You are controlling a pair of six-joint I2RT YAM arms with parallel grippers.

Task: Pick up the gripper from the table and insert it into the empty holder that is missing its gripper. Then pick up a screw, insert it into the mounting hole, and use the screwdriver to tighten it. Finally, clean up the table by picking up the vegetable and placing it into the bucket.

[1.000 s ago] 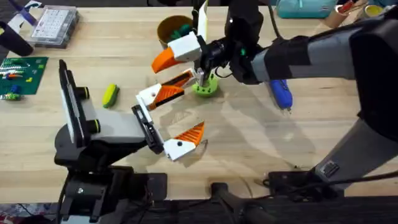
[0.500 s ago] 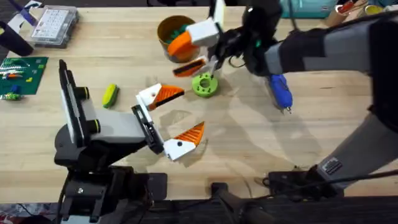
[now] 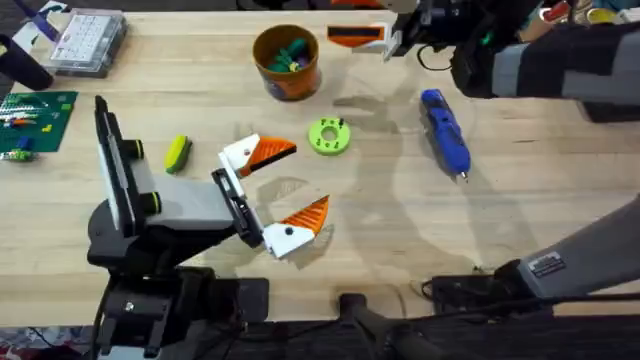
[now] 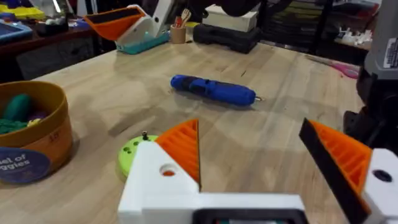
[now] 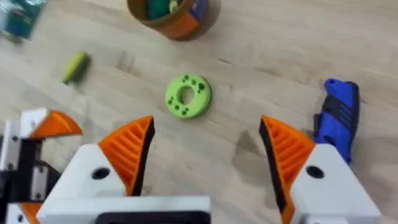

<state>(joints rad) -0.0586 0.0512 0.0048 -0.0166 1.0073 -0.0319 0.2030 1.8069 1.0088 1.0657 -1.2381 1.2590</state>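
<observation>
- Right gripper (image 3: 372, 37): at overhead's top edge; upper finger cut off by the frame.
- Right arm (image 3: 560, 60): large, dark, blurred; runs out of overhead's right side.
- Bucket (image 4: 28, 140): cut by left wrist view's edge; label text only partly legible.
- Vegetable (image 5: 76, 66): blurred in right wrist view, green edges hard to tell.
- Screwdriver (image 5: 336, 121): lower part hidden behind the near orange finger (image 5: 289, 155).
- Lime-green disc (image 4: 134, 152): part-hidden behind left gripper's white bracket (image 4: 155, 180).
- Parts box (image 3: 88, 40): contents too small to tell.

Black arms w/ grey sleeve, white claw (image 5: 205, 158), orange ribbed pads (image 5: 130, 149).
</observation>
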